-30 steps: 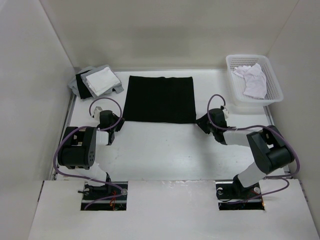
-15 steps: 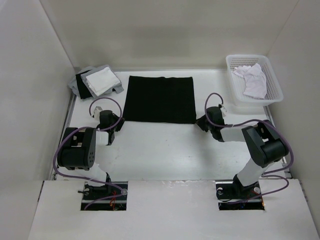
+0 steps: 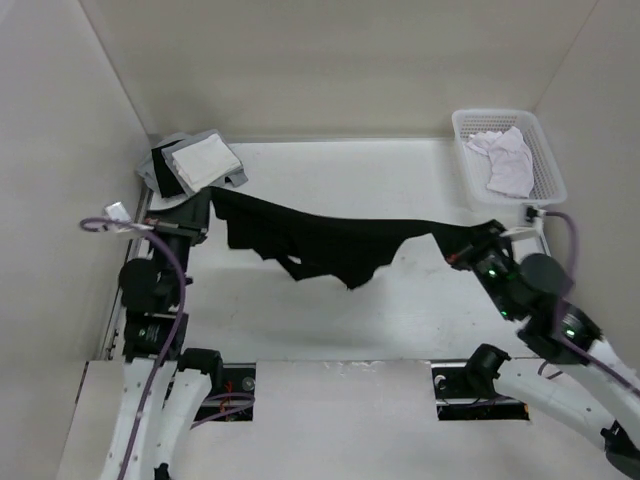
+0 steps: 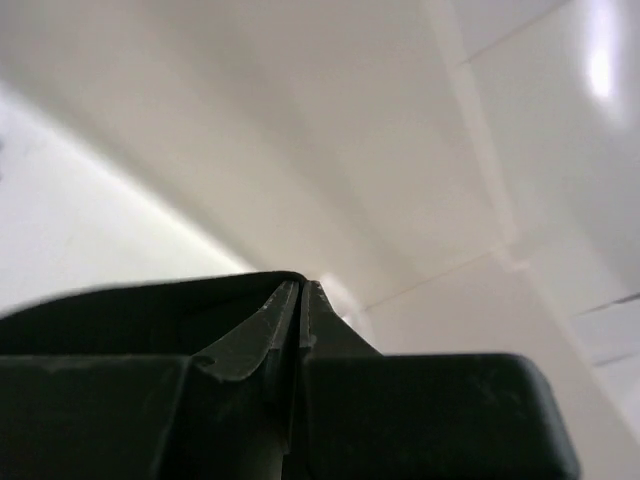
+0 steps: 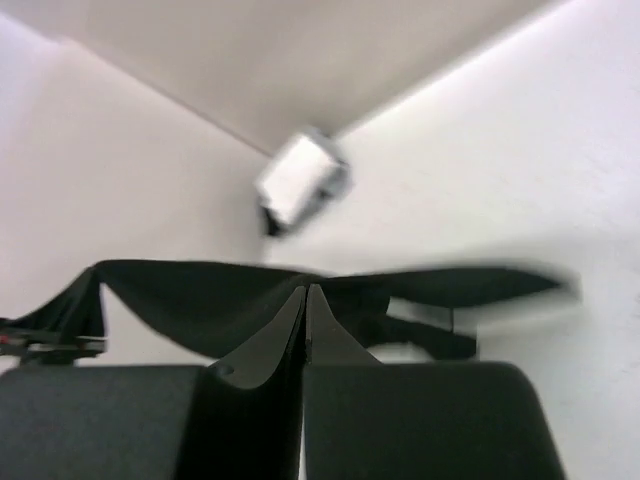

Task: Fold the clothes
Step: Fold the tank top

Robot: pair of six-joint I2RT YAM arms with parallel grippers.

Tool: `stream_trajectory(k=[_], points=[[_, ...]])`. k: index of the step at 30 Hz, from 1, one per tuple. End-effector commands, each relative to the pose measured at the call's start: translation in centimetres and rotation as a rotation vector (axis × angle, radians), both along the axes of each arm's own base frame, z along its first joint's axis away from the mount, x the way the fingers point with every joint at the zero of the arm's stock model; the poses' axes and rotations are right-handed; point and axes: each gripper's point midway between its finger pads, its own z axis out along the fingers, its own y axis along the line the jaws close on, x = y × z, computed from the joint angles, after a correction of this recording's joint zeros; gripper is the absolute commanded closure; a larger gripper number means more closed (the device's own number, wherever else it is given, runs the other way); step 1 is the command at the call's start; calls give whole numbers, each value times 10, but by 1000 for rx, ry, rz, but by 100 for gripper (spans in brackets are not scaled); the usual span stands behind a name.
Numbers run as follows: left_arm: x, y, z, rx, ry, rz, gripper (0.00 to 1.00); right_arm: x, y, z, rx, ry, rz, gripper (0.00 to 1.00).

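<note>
The clothes, a black top, hang in the air above the table, stretched from side to side and sagging in the middle, with its loose lower edge dangling low. My left gripper is shut on its left end. My right gripper is shut on its right end. In the left wrist view the jaws are pressed together with black fabric beside them. In the right wrist view the jaws pinch the black cloth, which spreads out beyond them.
A white basket at the back right holds a white garment. A stack of grey, white and black cloths lies at the back left, close behind the left gripper. White walls enclose the table on three sides.
The black top lay flat as a rectangle on the table; both arms have risen and spread apart, lifting it off the surface. The right gripper has shut on its edge.
</note>
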Motion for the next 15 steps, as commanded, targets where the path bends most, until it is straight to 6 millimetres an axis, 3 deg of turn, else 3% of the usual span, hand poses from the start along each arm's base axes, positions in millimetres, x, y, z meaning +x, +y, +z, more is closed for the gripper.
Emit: stream_trajectory(k=[1,4,7,12,15], points=[[-42,10,43,59,-50,36,100,-36,-43,31,-117,-13,-83,100],[-56,9,56,70,-62,23,100,-53,-39,57,-125,-40,-26,100],[-49,7,42,75,-18,16,100,-52,-22,57,-175,-43,-5,100],[-9,5,-22,102,154,16,100,-15,3,18,-252,16,-6,100],[24,6,-73,111,269,25,100,27,14,-22,-250,84,29,100]])
